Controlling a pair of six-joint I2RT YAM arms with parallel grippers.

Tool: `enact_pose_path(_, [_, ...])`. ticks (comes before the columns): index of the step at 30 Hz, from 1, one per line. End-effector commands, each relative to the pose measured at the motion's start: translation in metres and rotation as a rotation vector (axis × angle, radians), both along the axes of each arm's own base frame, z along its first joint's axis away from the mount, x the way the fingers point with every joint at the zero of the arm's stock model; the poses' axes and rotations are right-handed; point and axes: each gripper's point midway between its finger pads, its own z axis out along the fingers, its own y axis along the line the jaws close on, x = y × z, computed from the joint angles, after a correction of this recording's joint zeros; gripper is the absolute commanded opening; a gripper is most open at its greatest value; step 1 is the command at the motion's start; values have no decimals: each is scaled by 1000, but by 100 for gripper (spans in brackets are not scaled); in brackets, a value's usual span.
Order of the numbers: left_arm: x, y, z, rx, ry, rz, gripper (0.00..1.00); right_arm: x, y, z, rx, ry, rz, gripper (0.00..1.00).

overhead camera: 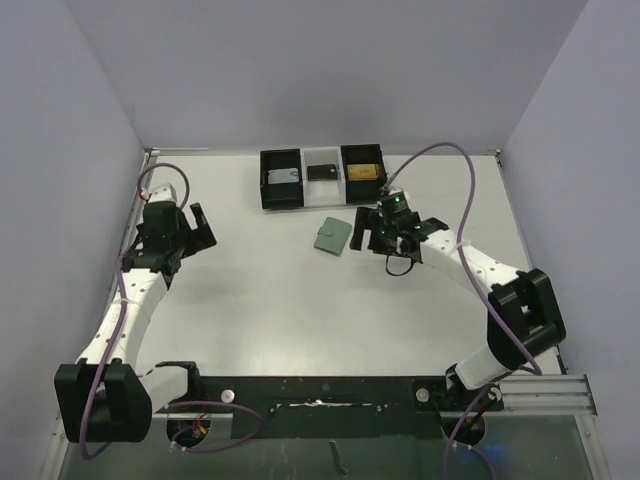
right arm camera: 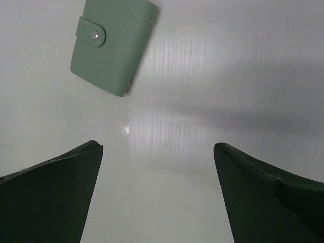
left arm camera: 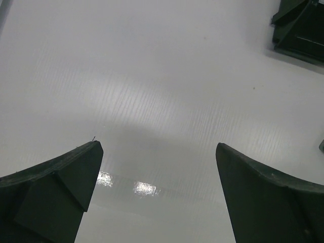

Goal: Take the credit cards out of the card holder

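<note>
The card holder (overhead camera: pixel 330 236) is a sage-green wallet lying closed on the white table, its snap tab fastened; it also shows in the right wrist view (right arm camera: pixel 112 45) at the upper left. A grey card (overhead camera: pixel 283 177), a dark card (overhead camera: pixel 321 171) and a gold-orange card (overhead camera: pixel 363 171) each lie in a separate compartment of the black and white boxes at the back. My right gripper (overhead camera: pixel 362 232) (right arm camera: pixel 158 152) is open and empty, just right of the wallet and apart from it. My left gripper (overhead camera: pixel 207 228) (left arm camera: pixel 158 149) is open and empty over bare table at the left.
A row of three open-topped boxes (overhead camera: pixel 268 190), black at both ends and white in the middle, stands at the back centre; a corner of it shows in the left wrist view (left arm camera: pixel 301 28). Grey walls close in the table on the left, back and right.
</note>
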Motion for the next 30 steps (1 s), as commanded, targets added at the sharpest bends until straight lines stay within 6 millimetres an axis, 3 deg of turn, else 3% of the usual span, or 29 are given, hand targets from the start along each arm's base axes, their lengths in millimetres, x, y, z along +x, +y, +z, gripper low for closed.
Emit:
enact_pose_path(1, [5,-10,22,-97,-127,-65,97,35,41,16,48,-40,11,97])
enact_pose_path(8, [-8,-13,21,-126,-172,-93,98,75,60,1,-19,11,-72,98])
enact_pose_path(14, [-17,-19,21,-146,-224,-127,98,97,68,1,-28,-5,-101,97])
enact_pose_path(18, [-14,-21,28,-150,-259,-138,98,104,82,1,8,1,-64,98])
enact_pose_path(25, [-14,-28,18,-173,-222,-170,98,119,98,-12,39,29,-37,99])
enact_pose_path(30, [-13,-29,19,-176,-228,-176,97,107,92,-50,-18,148,-73,90])
